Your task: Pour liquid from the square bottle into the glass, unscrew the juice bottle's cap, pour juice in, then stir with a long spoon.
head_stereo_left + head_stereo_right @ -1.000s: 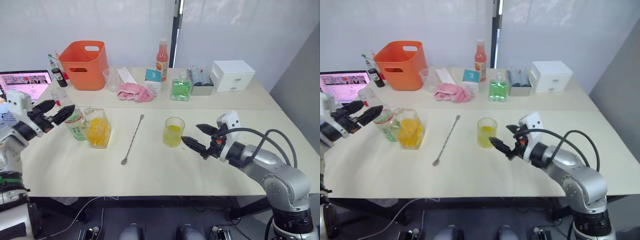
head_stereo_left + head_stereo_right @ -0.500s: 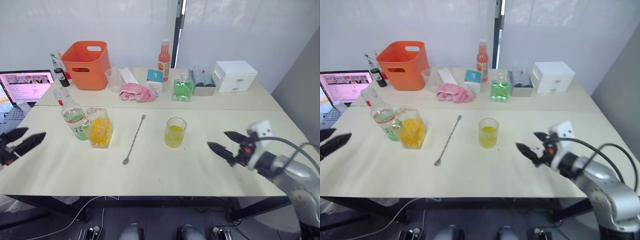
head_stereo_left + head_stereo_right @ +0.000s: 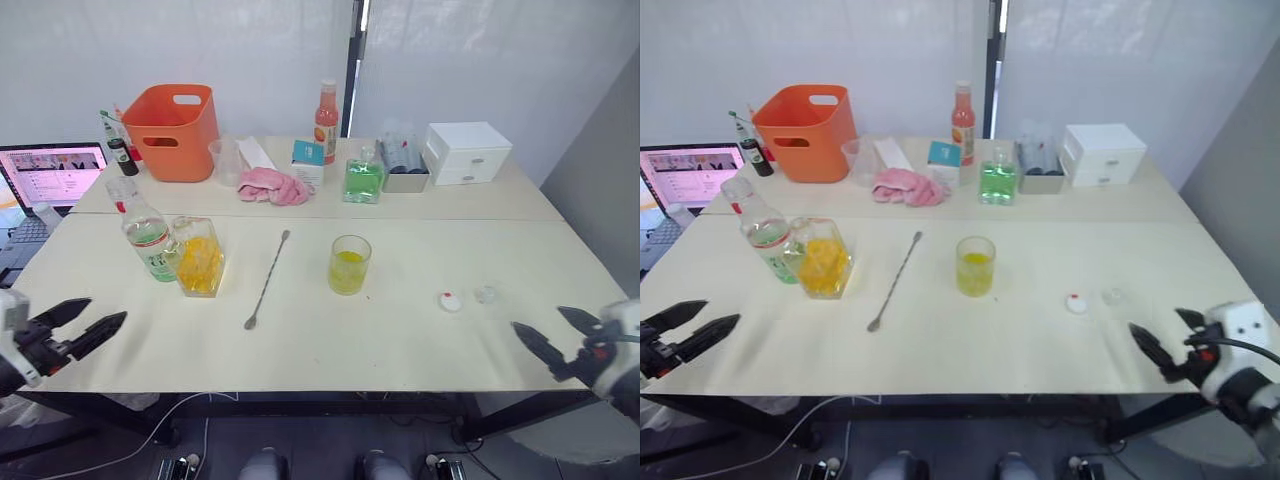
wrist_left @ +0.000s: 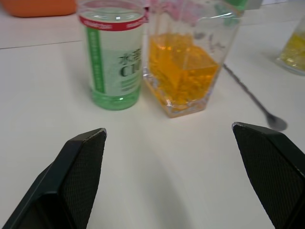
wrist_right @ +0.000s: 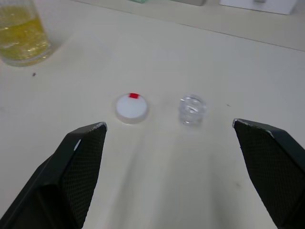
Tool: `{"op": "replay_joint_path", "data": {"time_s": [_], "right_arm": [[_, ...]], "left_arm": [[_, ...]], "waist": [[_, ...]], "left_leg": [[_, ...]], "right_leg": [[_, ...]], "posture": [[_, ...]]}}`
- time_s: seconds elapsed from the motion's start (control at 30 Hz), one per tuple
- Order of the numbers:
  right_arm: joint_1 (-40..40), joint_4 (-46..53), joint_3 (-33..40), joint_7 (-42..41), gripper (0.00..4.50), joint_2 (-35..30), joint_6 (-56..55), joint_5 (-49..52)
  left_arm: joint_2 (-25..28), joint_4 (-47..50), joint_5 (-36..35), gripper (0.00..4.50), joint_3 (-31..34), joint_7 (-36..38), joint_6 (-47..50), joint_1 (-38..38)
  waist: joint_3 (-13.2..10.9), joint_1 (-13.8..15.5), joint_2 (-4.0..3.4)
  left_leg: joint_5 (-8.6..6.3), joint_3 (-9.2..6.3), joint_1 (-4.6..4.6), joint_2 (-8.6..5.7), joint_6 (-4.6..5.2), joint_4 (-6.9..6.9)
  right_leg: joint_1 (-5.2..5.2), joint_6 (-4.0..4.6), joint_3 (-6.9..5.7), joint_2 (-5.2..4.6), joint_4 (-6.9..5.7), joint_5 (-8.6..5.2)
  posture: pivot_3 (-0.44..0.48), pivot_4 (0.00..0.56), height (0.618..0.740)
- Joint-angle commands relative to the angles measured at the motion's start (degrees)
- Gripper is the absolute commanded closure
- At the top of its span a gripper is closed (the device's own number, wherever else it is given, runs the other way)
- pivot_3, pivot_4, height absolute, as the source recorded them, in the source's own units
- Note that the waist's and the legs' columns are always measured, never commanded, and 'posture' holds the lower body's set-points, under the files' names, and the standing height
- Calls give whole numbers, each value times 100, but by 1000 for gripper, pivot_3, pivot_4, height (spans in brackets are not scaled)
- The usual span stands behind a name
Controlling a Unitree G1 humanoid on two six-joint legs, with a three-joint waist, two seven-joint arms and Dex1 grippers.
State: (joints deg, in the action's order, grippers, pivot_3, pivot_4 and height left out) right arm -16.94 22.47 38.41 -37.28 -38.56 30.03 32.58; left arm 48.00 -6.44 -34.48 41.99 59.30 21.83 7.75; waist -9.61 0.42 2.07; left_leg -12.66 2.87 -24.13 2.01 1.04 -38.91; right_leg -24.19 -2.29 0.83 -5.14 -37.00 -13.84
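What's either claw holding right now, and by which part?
Nothing. The left claw and right claw are both open and empty, off the table's near corners. The juice bottle's cap lies loose on the table.

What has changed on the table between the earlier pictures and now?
Both arms pulled back to the near table edge: the left gripper away from the juice bottle, the right gripper away from the glass, both open and empty. Bottles, glass and long spoon stayed put.
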Motion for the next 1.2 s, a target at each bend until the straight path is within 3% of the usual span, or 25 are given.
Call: {"op": "replay_joint_path", "data": {"time_s": [0.03,0.33,0.5,0.73,0.87,1.03,1.2], "right_arm": [[45,-81,164,-95,0,-20,-257,7],[259,55,-16,62,0,-22,-96,128],[1084,637,-537,147,0,-223,638,955],[2405,702,-1706,-507,0,-831,1289,1522],[3237,583,-2430,-1221,0,-1161,1535,1753],[3654,593,-2840,-1625,0,-1271,1698,1888],[3718,714,-2834,-1526,0,-1224,1739,1969]], "left_arm": [[149,-223,44,22,156,185,-315,-17],[47,-152,22,22,118,200,-371,73],[-525,1130,-274,22,-111,-428,178,407],[-1640,3412,-138,22,-1147,-2336,1006,777],[-2331,4434,-108,22,-2083,-3765,1820,368],[-2895,4892,445,22,-3105,-5333,2847,-540],[-3078,4724,1062,22,-3675,-6267,3836,-1273]], "waist": [[1,-1,-2],[1,10,-2],[2,-40,-5],[2,-12,-4],[3,34,-4],[5,43,0],[5,26,0]], "left_leg": [[0,2,0,1,0,0],[0,3,0,4,0,0],[0,-10,0,12,0,2],[-1,-45,-3,2,2,1],[-1,-51,-6,-7,4,-5],[1,-68,-8,-21,7,-12],[1,-73,-10,-26,7,-10]], "right_leg": [[-1,1,0,-1,0,-1],[-1,2,1,-4,0,-2],[-3,2,9,-3,-1,-2],[2,-5,14,-5,-1,4],[5,-10,15,-6,-1,6],[17,-15,10,2,-1,9],[13,-16,11,7,-2,10]], "posture": [[0,150,715],[0,150,715],[0,150,715],[0,150,715],[0,150,715],[0,150,715],[0,150,715]]}}
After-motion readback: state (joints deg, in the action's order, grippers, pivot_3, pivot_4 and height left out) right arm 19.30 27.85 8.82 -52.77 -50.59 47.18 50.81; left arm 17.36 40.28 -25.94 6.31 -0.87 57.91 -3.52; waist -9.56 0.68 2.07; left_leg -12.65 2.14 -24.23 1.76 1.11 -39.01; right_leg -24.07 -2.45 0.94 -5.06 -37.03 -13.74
